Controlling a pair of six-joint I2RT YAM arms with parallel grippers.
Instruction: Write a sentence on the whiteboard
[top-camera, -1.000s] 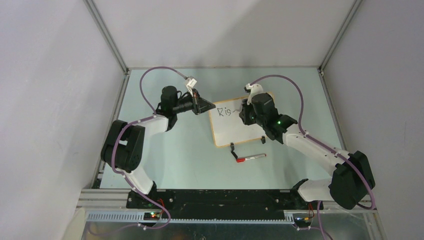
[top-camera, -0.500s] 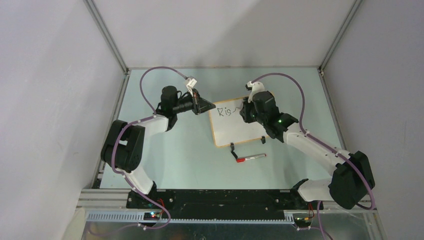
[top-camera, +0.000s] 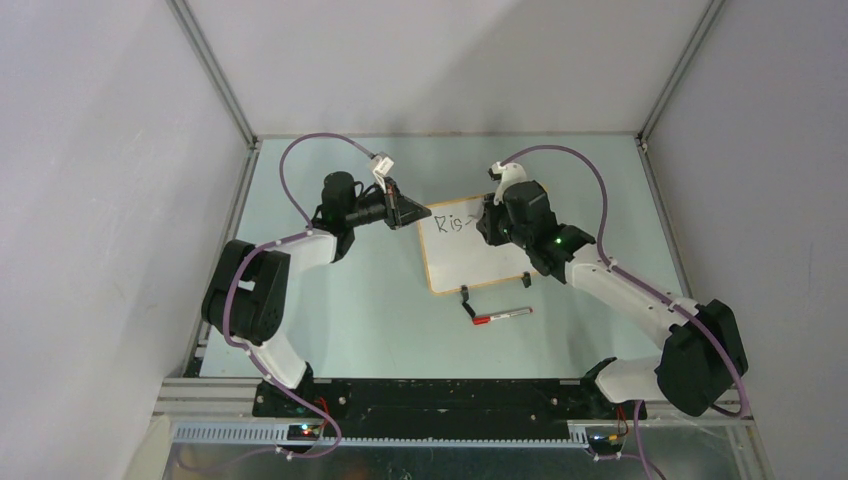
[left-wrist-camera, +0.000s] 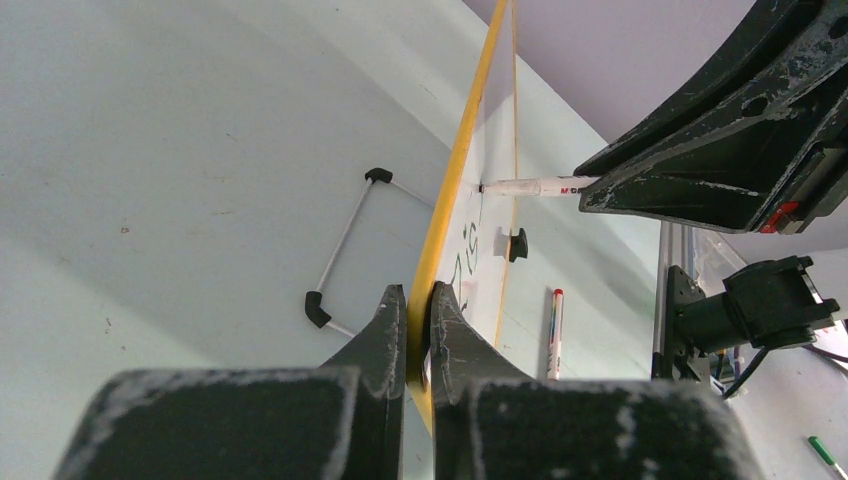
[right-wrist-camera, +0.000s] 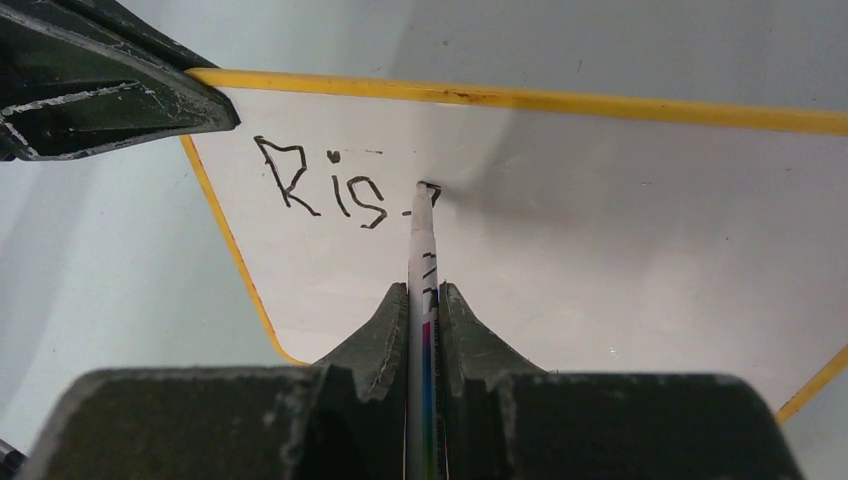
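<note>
**Three letters down, a fourth under the nib**

From where I stand, the whiteboard (top-camera: 478, 258) sits in the middle of the tabletop (top-camera: 340, 300), between the two arms. The left tool (left-wrist-camera: 418, 300) is closed narrow on the board's yellow frame, pinching its left edge. The right tool (right-wrist-camera: 425, 290) is clamped tight round a marker (right-wrist-camera: 420, 245), and the marker's tip touches the white surface just right of the "s". The sentence (right-wrist-camera: 330, 185) reads "Ris" so far, with a short stroke begun beside it. I judge the step in hand to be the next letter, with most of the writing yet to come.

To do it well, I would want light, even pressure, enough to mark without shoving the board. The left grip needs to be firm, since any slide of the frame would skew the line. The new letter should match the height of "Ris" and run level with the top frame. It should also be tight enough to leave room for the remaining words. A clean lift between letters would avoid trailing marks. A spare red-ended pen (top-camera: 503, 316) lies on the tabletop near the board's front edge, out of the way.
</note>
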